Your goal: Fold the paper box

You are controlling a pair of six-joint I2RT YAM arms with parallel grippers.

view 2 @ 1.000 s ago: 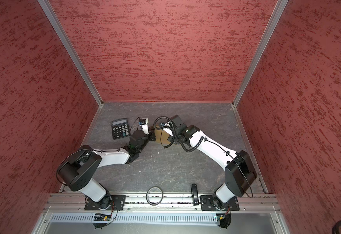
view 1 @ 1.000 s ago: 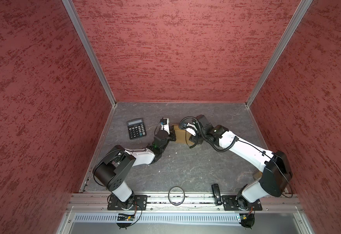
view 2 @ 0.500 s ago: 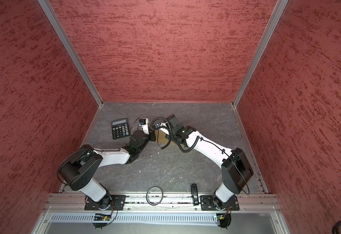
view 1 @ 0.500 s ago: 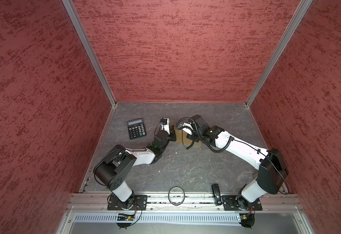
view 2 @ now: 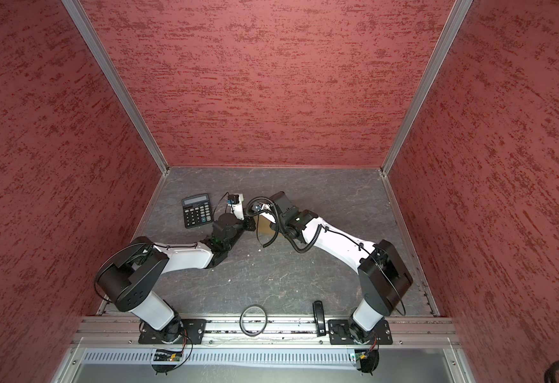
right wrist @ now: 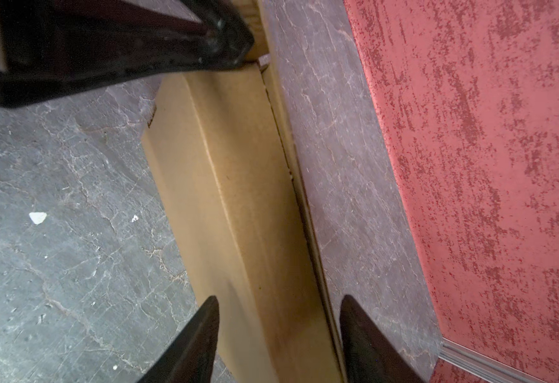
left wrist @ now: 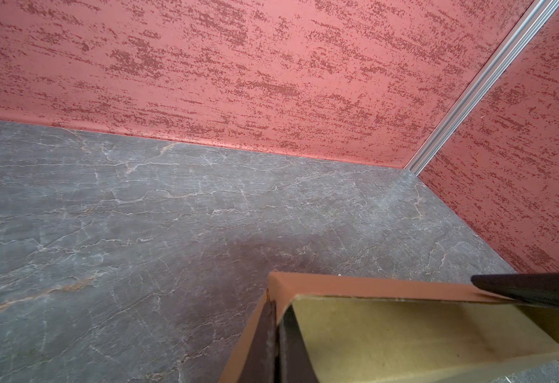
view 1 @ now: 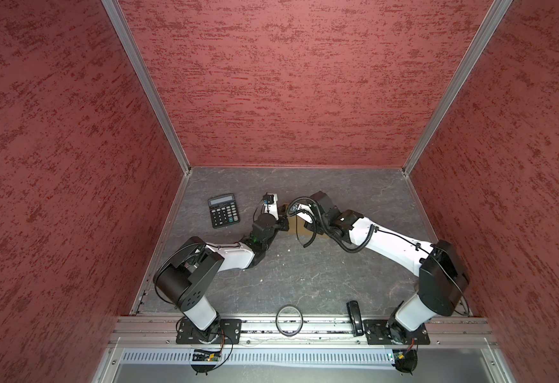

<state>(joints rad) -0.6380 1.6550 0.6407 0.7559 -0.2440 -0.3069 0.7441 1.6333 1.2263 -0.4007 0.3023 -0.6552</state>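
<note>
Mid-table, somewhat toward far side: box. At its left edge: left gripper, reaching in from near left. Over its far side, straddling one wall: right gripper, reaching in from near right. Left of box, beyond left gripper and apart from both: calculator. On near rail, between arm bases: ring. Right of ring, just beside right base: bar.
</note>
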